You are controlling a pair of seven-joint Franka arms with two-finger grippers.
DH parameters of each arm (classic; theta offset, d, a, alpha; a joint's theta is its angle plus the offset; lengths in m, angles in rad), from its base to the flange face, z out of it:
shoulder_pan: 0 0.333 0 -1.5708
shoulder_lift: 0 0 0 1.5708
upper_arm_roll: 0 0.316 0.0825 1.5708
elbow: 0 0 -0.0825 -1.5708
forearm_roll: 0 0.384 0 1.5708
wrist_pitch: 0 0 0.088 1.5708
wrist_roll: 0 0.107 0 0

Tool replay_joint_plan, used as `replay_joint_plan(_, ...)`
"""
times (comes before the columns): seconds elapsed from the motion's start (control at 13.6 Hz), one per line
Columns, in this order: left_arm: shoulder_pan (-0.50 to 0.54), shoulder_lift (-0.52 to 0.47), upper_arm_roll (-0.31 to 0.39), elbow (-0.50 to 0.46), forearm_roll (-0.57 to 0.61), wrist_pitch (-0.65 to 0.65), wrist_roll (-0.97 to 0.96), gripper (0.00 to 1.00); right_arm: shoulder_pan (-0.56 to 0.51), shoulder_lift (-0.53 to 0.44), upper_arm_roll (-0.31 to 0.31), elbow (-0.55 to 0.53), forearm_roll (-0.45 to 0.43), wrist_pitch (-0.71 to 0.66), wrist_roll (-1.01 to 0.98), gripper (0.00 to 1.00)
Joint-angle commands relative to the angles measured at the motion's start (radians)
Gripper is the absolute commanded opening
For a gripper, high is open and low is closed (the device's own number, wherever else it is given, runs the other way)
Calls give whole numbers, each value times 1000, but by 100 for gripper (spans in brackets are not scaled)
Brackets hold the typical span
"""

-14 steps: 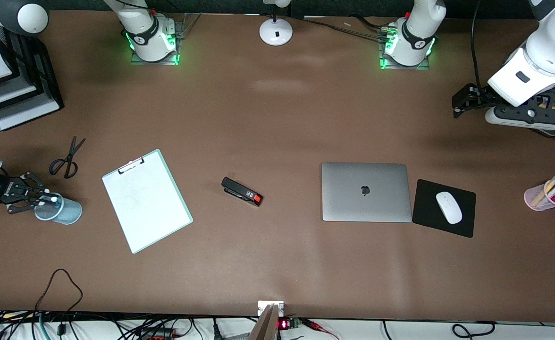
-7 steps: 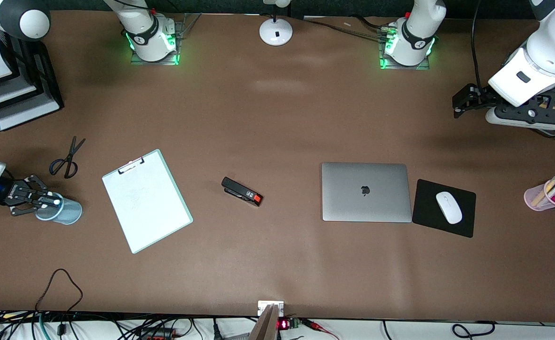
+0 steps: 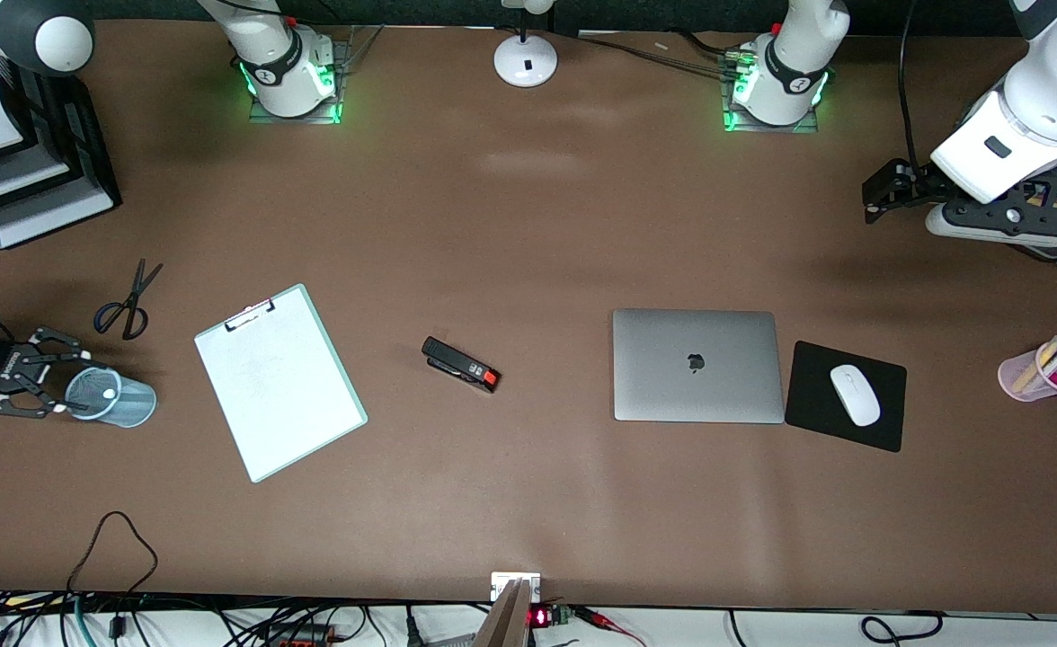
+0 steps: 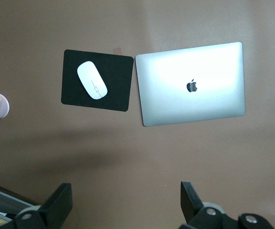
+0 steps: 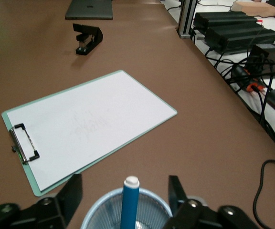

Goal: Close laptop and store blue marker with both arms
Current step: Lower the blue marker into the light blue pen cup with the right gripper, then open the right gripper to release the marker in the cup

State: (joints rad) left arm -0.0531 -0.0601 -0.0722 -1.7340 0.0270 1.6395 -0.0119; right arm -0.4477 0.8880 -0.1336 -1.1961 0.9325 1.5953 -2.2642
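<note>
The blue marker point(image 5: 129, 202) stands upright in a pale blue mesh cup point(image 3: 113, 396) at the right arm's end of the table, its whitish cap poking above the rim. The right gripper point(image 3: 46, 372) sits just beside the cup, its fingers spread wide on either side of the marker and gripping nothing; in the right wrist view the two black fingers point(image 5: 73, 192) flank the cup's rim with clear gaps to the marker.

The laptop point(image 3: 697, 365) lies shut and flat, silver lid up with the dark apple logo showing, toward the left arm's end. Just beside it rests a black mouse pad point(image 3: 845, 395) with a white mouse point(image 3: 855, 394) on it.

The left gripper point(image 3: 888, 190) hangs in the air near the table's edge at its own end, fingers wide apart and empty, waiting.

Between cup and laptop lie a clipboard point(image 3: 279, 382) and a black stapler point(image 3: 460, 364); scissors point(image 3: 128, 302) rest near the cup, and a pink pen cup point(image 3: 1036, 372) stands near the mouse pad.
</note>
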Motion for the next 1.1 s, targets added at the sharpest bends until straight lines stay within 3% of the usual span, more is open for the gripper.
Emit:
replay_joint_plan(0.0,4,-3,-1,18,17,-24,6,100,-5,-56,-9,4,-62,-101,168,100)
replay_joint_plan(0.51,6,-1,0,18,16,-24,6,100,70,-201,-1,114,-204,-248,541,100)
replay_joint_plan(1.03,6,-1,2,18,14,-24,6,100,314,-369,2,124,-400,-255,990,100)
